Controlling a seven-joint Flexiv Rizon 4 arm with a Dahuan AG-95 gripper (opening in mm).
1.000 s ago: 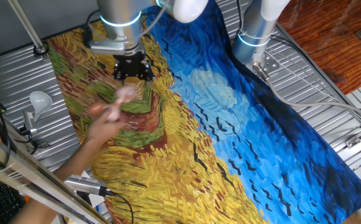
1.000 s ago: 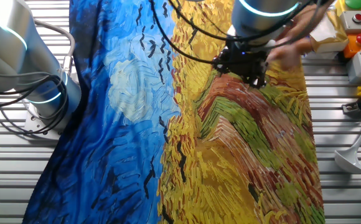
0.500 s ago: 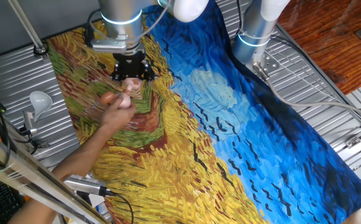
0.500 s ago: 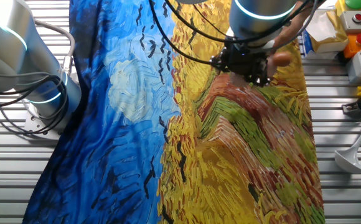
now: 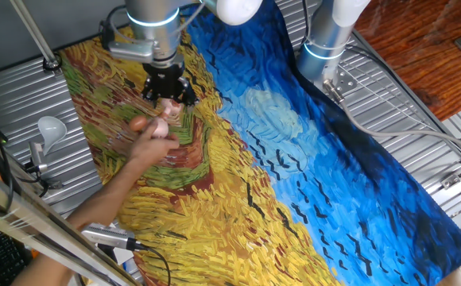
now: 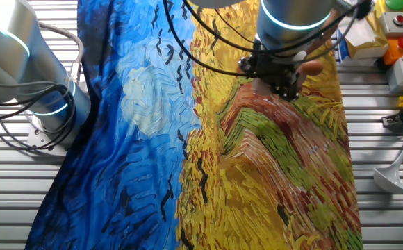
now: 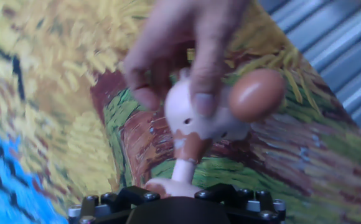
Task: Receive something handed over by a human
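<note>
You are at the hand-off itself, with the transfer not yet finished. The human's hand [image 7: 180, 43] holds the pink lump [image 7: 196, 115] right up at the gripper [image 5: 167, 99], above the yellow part of the painted cloth [image 5: 310, 159] that covers the bench. In the hand view, fingers are pinched on the lump's rounded body, its orange-brown end [image 7: 255, 93] sticks out to one side, and its narrow lower end reaches down to the jaws at the bottom edge. The jaws have not closed on it yet, though the fingertips are mostly out of frame there and blurred in both fixed views. By my reading, what is left is a firm grip and the hand letting go.
</note>
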